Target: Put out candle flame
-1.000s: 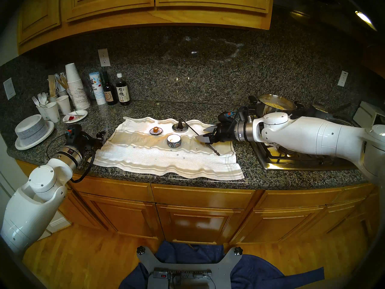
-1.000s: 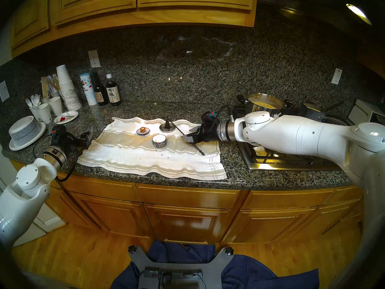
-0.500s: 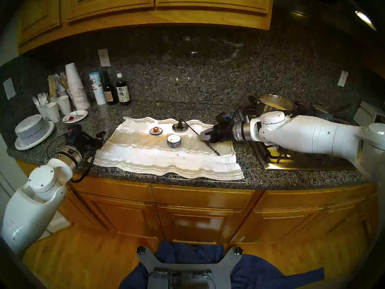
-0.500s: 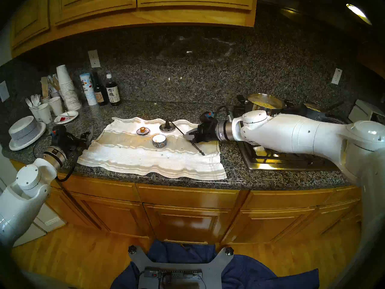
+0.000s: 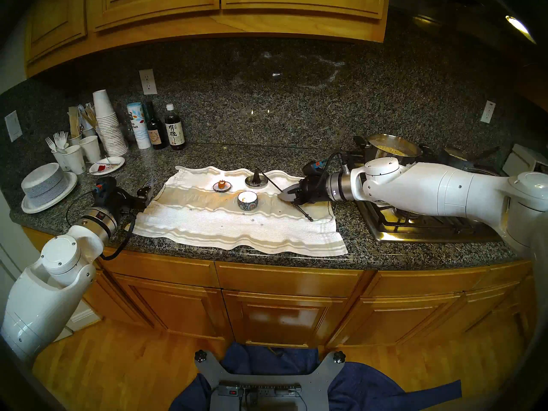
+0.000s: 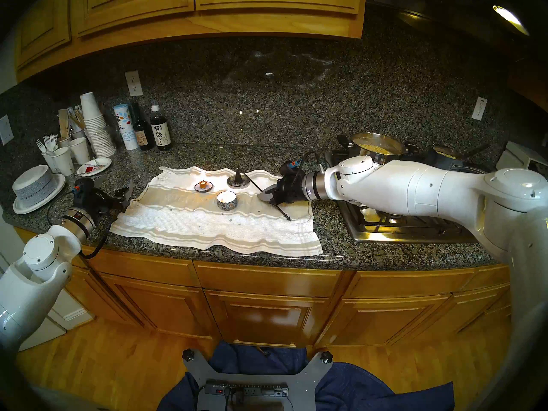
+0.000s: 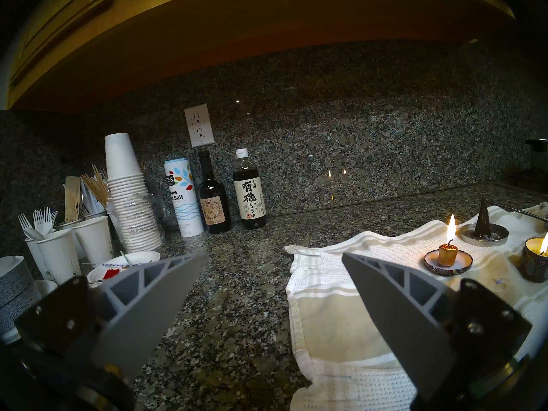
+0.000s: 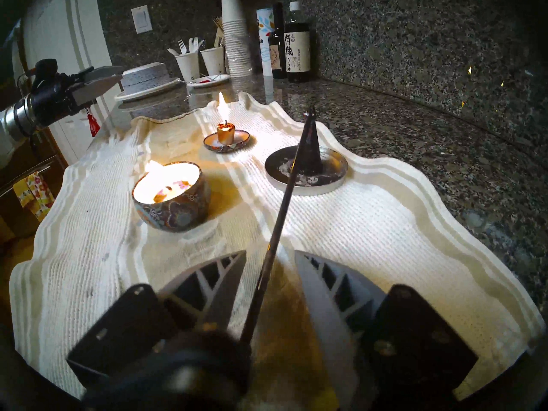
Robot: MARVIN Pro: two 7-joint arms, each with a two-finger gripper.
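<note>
On speckled granite (image 5: 267,161) a waffle-weave striped towel (image 5: 237,223) holds two lit candles, the right gripper (image 8: 268,271) closing around the cone-tipped metal snuffer's (image 8: 277,223) rod, the left gripper (image 7: 269,271) spread empty beside "Fine Sea Salt" (image 7: 182,202)

My right pincer (image 5: 287,194) covers the middle of the snuffer's handle (image 5: 303,212) in the head views, so only the two ends show. From my right wrist, the handle (image 8: 277,238) runs between my fingers (image 8: 221,278), and I cannot tell whether the pads touch it; its near end sinks into a dark blur at the bottom of the view. In my left wrist view the bowl candle (image 7: 535,263) is cut off at the right edge, and the stack of paper plates (image 7: 13,285) at the left edge. The print on the oil bottle (image 5: 154,133) is too small to read from my head.
</note>
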